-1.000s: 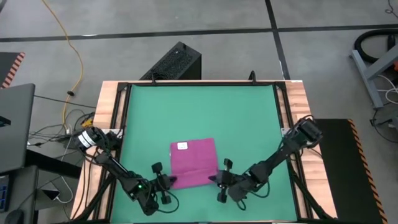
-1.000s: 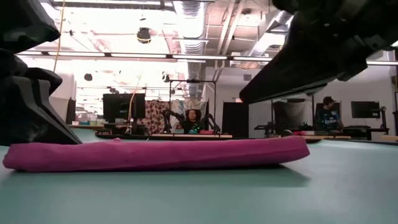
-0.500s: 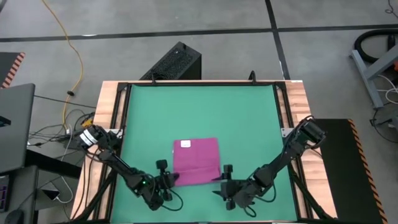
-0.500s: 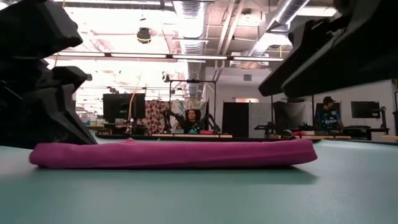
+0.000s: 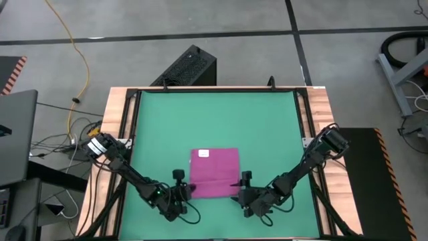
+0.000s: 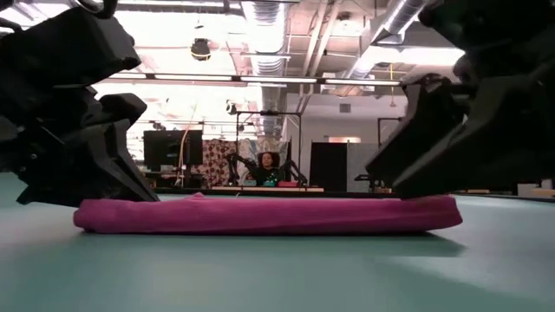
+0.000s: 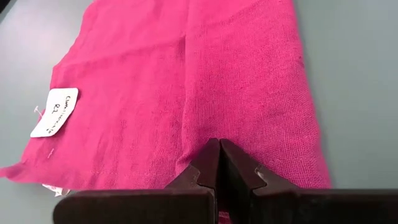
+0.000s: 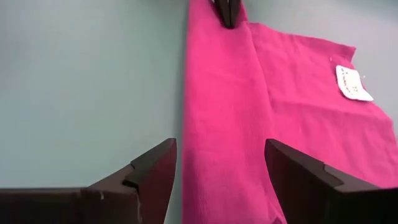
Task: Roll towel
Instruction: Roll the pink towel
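The left gripper (image 5: pixel 179 192), low and left of centre in the overhead picture, has its two dark fingers pressed together, and its own wrist view shows them meeting at the near rolled edge of the small magenta-purple rectangular cloth towel (image 5: pixel 214 173); whether a pinch of fabric is caught between them is hard to tell, since the tips hide the contact. The right gripper (image 5: pixel 243 189), low and right of centre, stands with its fingers spread wide on either side of the same near edge, with nothing held between them. From table height the left gripper (image 6: pixel 82 147) fills the left of the frame and the right gripper (image 6: pixel 460 130) the right, with the towel (image 6: pixel 269 214) lying between them as a low, thick band on the smooth green table mat (image 5: pixel 214 120). Farther up the overhead frame the cloth lies flat, its small white tag (image 5: pixel 203 153) near the far edge. By my reading, only the first turn at the near edge is made. Most of the towel is unrolled, so the rolling toward the tag remains to be done.
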You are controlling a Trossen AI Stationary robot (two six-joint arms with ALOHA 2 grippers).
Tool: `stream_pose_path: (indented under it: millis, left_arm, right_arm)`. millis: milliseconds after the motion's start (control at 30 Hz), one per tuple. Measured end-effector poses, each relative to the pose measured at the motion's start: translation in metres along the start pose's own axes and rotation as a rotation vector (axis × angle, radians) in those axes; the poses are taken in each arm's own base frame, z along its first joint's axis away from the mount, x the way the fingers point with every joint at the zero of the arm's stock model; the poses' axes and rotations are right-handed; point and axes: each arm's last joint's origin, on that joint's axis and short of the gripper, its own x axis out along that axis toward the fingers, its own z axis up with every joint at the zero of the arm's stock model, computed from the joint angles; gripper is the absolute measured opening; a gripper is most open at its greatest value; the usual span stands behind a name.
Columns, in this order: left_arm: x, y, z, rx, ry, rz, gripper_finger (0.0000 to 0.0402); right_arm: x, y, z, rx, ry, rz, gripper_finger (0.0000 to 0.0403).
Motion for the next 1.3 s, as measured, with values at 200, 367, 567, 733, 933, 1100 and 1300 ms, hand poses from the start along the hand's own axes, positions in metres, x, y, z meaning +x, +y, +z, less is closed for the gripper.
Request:
stream_pose_path:
  millis: [200,367,567,733,933,1100,1300]
  left_arm:
    - [0.003,0.003,0.001,-0.002,0.012,-0.007,0.0]
    - [0.006,0.005,0.002,-0.011,0.018,-0.007,0.0]
    - [0.01,0.008,0.003,-0.022,0.032,-0.014,0.0]
    - [0.012,0.01,0.004,-0.022,0.041,-0.026,0.0]
    - [0.012,0.011,0.004,-0.024,0.042,-0.028,0.0]
    - [0.012,0.011,0.004,-0.023,0.044,-0.032,0.0]
    - [0.012,0.011,0.004,-0.015,0.052,-0.043,0.0]
  right_arm:
    - [-0.001,-0.004,-0.017,0.034,0.022,-0.008,0.0265]
    - [-0.001,-0.007,-0.026,0.041,0.038,-0.012,0.0265]
    - [-0.003,-0.001,-0.018,0.089,-0.038,0.044,0.0265]
    - [-0.013,0.01,-0.01,0.012,-0.136,0.065,0.0265]
    - [0.0,0.01,-0.027,0.014,-0.069,0.017,0.0265]
    - [0.019,0.014,-0.048,0.028,-0.031,-0.024,0.0265]
    - [0.023,0.017,-0.062,0.074,0.011,-0.078,0.0265]
